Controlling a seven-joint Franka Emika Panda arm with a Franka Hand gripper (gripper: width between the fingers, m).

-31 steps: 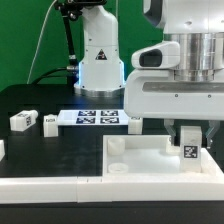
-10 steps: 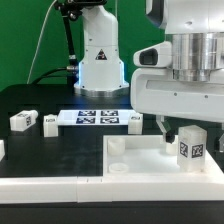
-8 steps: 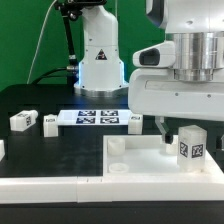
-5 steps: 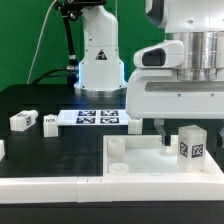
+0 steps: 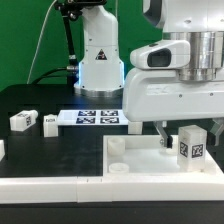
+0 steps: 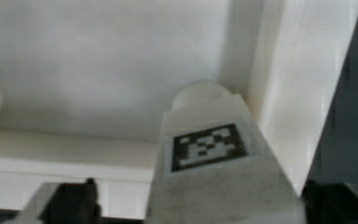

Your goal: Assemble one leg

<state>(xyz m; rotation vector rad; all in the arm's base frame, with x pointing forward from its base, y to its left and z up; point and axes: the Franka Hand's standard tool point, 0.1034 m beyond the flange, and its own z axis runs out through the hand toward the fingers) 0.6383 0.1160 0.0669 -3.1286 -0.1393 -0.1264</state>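
Note:
The leg (image 5: 192, 146), a small white block with marker tags, stands upright in the right near corner of the large white tray (image 5: 135, 168). My gripper (image 5: 188, 137) is straight above it, with its fingers (image 5: 163, 135) either side of the leg. In the wrist view the leg (image 6: 211, 160) rises between the two dark fingertips (image 6: 66, 202) of my gripper (image 6: 197, 206). A gap shows on one side, so the jaws are open and hold nothing. The tray floor (image 6: 87, 60) lies below.
Two loose white blocks (image 5: 22, 120) (image 5: 50, 123) lie on the black table at the exterior view's left, and another (image 5: 135, 120) lies beside the marker board (image 5: 95, 118). The arm's base (image 5: 98, 60) stands behind. A round socket (image 5: 116, 148) sits in the tray's left corner.
The gripper held the leg low in the tray corner. It has since let go. The leg stays standing.

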